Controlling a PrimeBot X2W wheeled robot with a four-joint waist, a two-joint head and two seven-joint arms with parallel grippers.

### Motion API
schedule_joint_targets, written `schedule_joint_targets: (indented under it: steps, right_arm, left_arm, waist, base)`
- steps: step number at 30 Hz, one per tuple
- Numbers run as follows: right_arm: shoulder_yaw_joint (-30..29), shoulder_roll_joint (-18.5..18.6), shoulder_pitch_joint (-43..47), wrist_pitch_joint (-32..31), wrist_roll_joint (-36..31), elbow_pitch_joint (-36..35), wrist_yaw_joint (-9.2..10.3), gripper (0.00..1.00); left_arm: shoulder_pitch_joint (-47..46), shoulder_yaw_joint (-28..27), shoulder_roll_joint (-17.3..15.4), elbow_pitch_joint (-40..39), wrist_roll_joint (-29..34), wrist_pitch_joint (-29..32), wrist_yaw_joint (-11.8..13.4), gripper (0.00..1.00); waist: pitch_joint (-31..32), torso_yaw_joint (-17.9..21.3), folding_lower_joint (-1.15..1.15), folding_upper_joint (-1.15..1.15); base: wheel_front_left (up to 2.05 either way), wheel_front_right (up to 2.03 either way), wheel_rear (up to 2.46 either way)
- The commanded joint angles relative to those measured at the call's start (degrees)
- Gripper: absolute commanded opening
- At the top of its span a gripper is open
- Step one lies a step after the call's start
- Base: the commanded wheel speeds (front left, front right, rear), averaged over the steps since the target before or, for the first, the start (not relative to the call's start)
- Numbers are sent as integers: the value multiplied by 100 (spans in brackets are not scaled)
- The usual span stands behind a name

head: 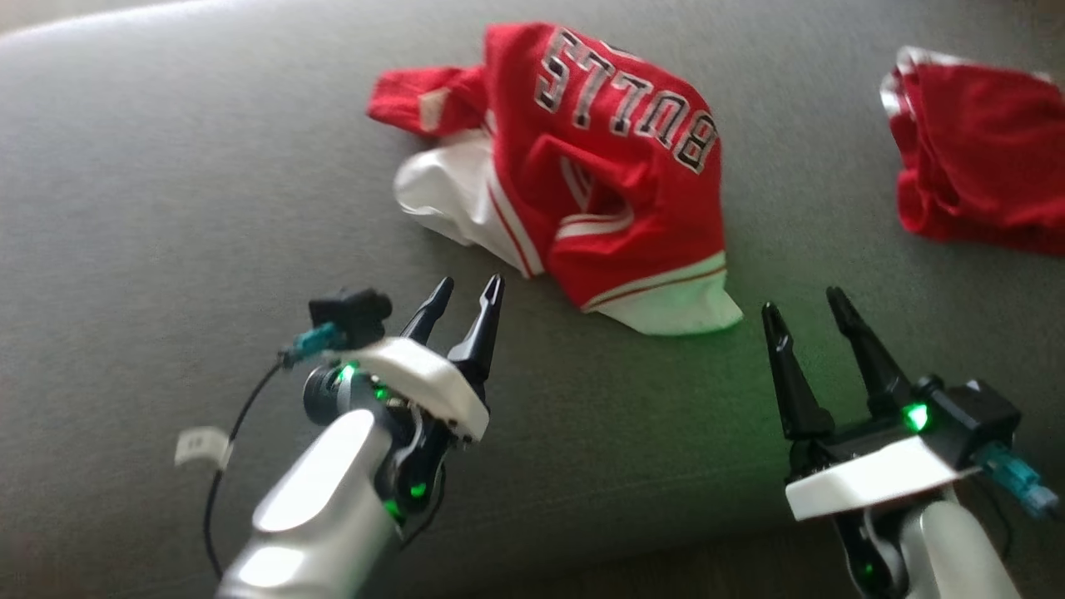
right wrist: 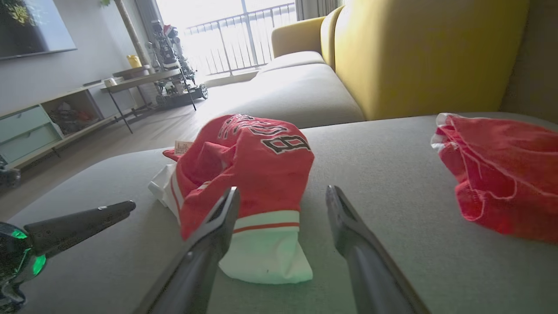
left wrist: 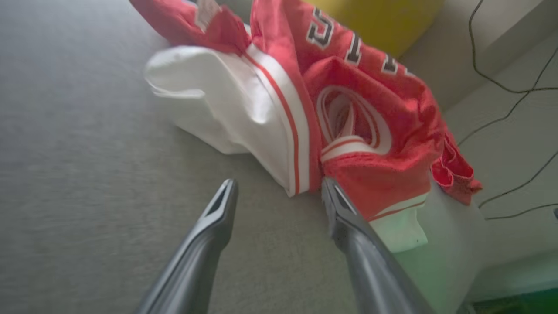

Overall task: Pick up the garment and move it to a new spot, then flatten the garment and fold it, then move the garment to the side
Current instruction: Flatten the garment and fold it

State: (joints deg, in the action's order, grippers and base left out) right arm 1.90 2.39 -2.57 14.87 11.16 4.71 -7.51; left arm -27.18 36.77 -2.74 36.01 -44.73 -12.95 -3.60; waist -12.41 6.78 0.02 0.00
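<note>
Crumpled red-and-white Bulls jersey (head: 616,158) on the grey sofa cushion (head: 166,208), lying toward the far middle of the seat. A second red garment (head: 982,150) sits well apart at the robot's right. The left gripper (head: 470,293) and right gripper (head: 800,304) hover near the heap's near edge, one on either side, each with fingers spread wide and holding nothing. We judge the step in hand to be the first pick-up. To do it well, we would pinch two well-separated points: the white panel (head: 441,191) with the left gripper and the white hem band (head: 674,304) with the right. Each bite should be deep enough to take cloth rather than skim it. We would then lift evenly so the jersey clears the cushion before travelling, keeping away from the other garment. The heap's long axis runs diagonally, from the red strap at far left to the hem corner at near right. The lettering (head: 624,96) follows that line and reads upside down from the head, and a trimmed armhole (head: 595,195) gapes upward.
</note>
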Motion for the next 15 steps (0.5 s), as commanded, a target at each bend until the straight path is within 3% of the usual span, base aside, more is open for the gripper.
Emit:
schedule_joint_targets:
  steps: [1,5,14,15]
  right_arm:
    - [120,49,-250,13,25,-231,2,100]
    - [101,49,-375,13,56,-262,2,100]
    - [97,49,-488,13,67,-289,2,100]
    - [90,49,-495,13,54,-292,2,100]
  left_arm:
    - [-367,9,-14,46,-262,112,-82,100]
    - [-747,370,-14,476,-677,300,-133,100]
    - [-1217,714,-14,1080,-1230,62,-121,100]
    - [-1267,771,-14,1116,-1299,49,-149,79]
  waist:
    - [-311,282,-2,0]
    - [-472,393,-2,0]
    - [-626,497,-2,0]
    - [-640,492,-2,0]
  base:
    - [0,0,0]
    - [0,0,0]
    - [0,0,0]
    - [0,0,0]
